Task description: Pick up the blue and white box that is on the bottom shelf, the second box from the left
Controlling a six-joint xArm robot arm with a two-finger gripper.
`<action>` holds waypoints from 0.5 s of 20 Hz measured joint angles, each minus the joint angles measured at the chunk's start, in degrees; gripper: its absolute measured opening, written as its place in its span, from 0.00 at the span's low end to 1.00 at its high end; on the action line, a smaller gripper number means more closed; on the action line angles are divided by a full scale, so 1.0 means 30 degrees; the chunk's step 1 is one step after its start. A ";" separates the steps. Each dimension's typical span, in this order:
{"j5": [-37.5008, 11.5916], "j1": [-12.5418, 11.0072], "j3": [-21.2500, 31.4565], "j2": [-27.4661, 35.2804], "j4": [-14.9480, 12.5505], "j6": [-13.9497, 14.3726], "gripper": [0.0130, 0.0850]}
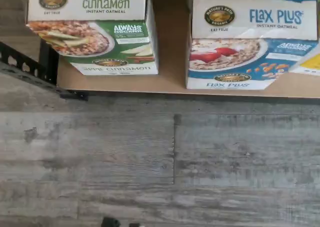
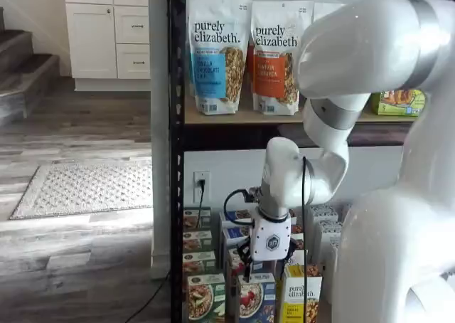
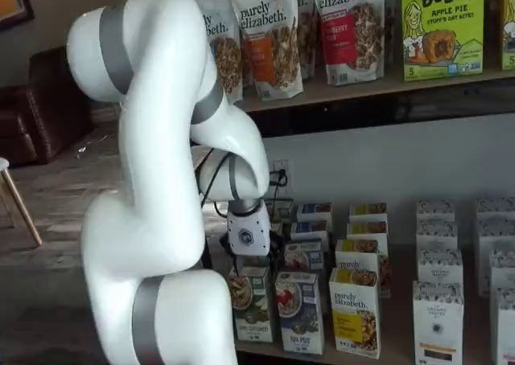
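Observation:
The blue and white box (image 1: 240,42), lettered "Flax Plus" with a bowl and red berries, stands on the bottom shelf (image 1: 172,62) in the wrist view. Both shelf views show it in the front row (image 2: 256,298) (image 3: 299,313), between a green-fronted carton (image 2: 202,298) and a yellow "purely elizabeth" carton (image 2: 302,298). My gripper (image 2: 269,266) (image 3: 245,262) hangs just above and in front of that front row, near the green and blue cartons. It is open and holds nothing. It touches no box.
Rows of small cartons stand behind the front ones, with white cartons (image 3: 438,317) further right. A black steel post (image 2: 176,159) frames the rack's left side. Granola bags (image 2: 217,53) fill the tier above. Grey wooden floor (image 1: 160,157) lies before the shelf.

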 joint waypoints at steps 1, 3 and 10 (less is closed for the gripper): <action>-0.0144 0.0014 -0.0217 0.0372 -0.0064 0.0063 1.00; -0.0448 0.0022 -0.0517 0.0940 -0.0220 0.0204 1.00; -0.1324 -0.0107 -0.1801 0.2928 -0.0893 0.0673 1.00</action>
